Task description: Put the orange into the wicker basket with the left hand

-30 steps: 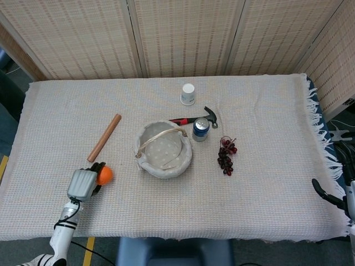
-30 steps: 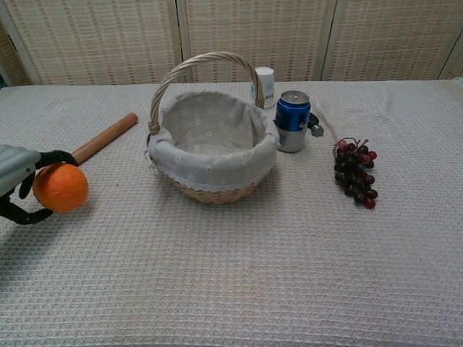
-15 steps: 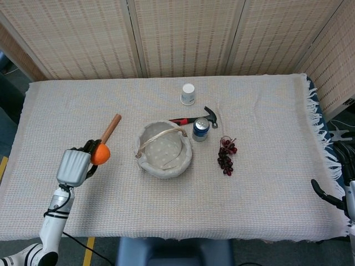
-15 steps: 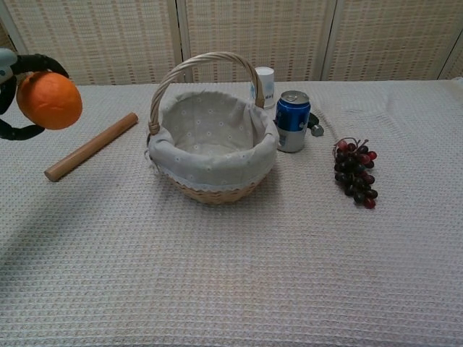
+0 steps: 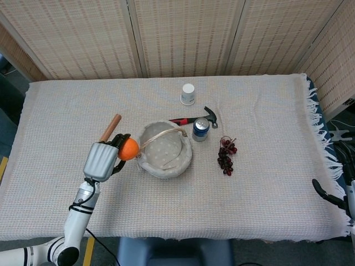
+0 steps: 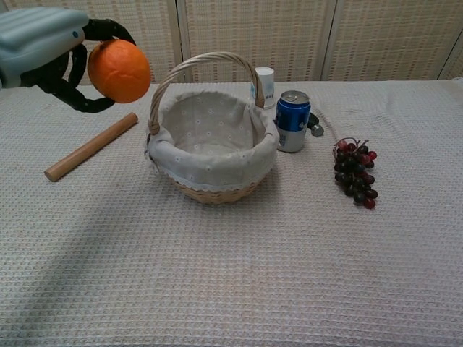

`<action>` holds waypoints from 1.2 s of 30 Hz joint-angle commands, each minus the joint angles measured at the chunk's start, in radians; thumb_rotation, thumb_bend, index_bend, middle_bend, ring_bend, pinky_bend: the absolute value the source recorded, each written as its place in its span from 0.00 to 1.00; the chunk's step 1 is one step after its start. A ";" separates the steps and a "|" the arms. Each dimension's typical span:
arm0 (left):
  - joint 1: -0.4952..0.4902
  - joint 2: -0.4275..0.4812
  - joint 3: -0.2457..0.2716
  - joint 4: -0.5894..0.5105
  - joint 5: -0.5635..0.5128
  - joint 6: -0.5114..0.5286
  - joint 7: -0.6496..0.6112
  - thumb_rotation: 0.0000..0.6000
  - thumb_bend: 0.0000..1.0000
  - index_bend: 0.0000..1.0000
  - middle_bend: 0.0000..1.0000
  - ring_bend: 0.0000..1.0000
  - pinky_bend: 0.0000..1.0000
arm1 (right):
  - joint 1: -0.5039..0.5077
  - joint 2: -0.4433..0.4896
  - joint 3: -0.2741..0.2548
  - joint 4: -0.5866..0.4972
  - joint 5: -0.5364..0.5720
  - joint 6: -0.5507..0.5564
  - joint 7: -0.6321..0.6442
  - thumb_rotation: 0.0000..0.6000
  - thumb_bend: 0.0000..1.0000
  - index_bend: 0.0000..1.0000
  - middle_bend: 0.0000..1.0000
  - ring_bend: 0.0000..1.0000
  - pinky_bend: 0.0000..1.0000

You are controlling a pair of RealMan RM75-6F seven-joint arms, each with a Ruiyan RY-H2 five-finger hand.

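Left robot hand [image 6: 43, 43] holds the orange [image 6: 119, 70], dark fingers [image 6: 76, 101] curled round it from the back and underside. Fruit is off the worktop [image 6: 231, 275], carried in the air at about the height of the basket handle.

Position: in the chest view the orange sits just left of the wicker basket [image 6: 213, 148], close beside the handle's left foot but apart from it. In the head view the orange [image 5: 128, 148] is at the basket's [image 5: 165, 149] left rim, not over the lined opening.

Progress, as judged: pick is done, lift is done, carry is most of the way. Left to do: bring the fruit over the rim and past the handle arch, lower into the cloth lining, let go, pull the arm back.

Right robot hand [image 5: 333, 199] shows only at the far right edge of the head view, off the cloth; dark fingers seem apart with nothing in them.

Also on the worktop: wooden rolling pin [image 6: 90, 147] under the left arm's path, blue can [image 6: 292, 120], white bottle [image 6: 265, 82], hammer [image 5: 195, 117], red grapes [image 6: 354, 172].
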 commanded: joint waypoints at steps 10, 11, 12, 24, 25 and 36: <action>-0.109 -0.170 -0.008 0.207 -0.015 -0.044 -0.002 1.00 0.41 0.45 0.51 0.64 0.71 | 0.001 0.000 -0.007 0.001 -0.007 -0.002 -0.005 1.00 0.18 0.00 0.00 0.00 0.25; -0.121 -0.188 -0.012 0.244 -0.017 -0.051 -0.012 1.00 0.41 0.45 0.51 0.64 0.71 | 0.001 0.001 -0.007 0.001 -0.006 -0.004 -0.004 1.00 0.18 0.00 0.00 0.00 0.25; -0.128 -0.199 -0.013 0.271 -0.020 -0.057 -0.016 1.00 0.40 0.45 0.51 0.64 0.71 | 0.002 0.002 -0.007 0.001 -0.005 -0.005 -0.003 1.00 0.18 0.00 0.00 0.00 0.25; -0.189 -0.263 -0.011 0.492 -0.016 -0.109 -0.105 1.00 0.40 0.45 0.50 0.64 0.71 | 0.006 0.006 -0.013 -0.009 -0.006 -0.020 -0.011 1.00 0.18 0.00 0.00 0.00 0.25; -0.195 -0.268 -0.012 0.505 -0.021 -0.119 -0.107 1.00 0.40 0.45 0.50 0.64 0.71 | 0.006 0.006 -0.014 -0.009 -0.007 -0.021 -0.014 1.00 0.18 0.00 0.00 0.00 0.25; -0.258 -0.348 -0.040 0.588 -0.060 -0.145 -0.100 1.00 0.41 0.49 0.48 0.64 0.71 | 0.014 0.010 -0.016 -0.017 -0.004 -0.040 -0.022 1.00 0.18 0.00 0.00 0.00 0.25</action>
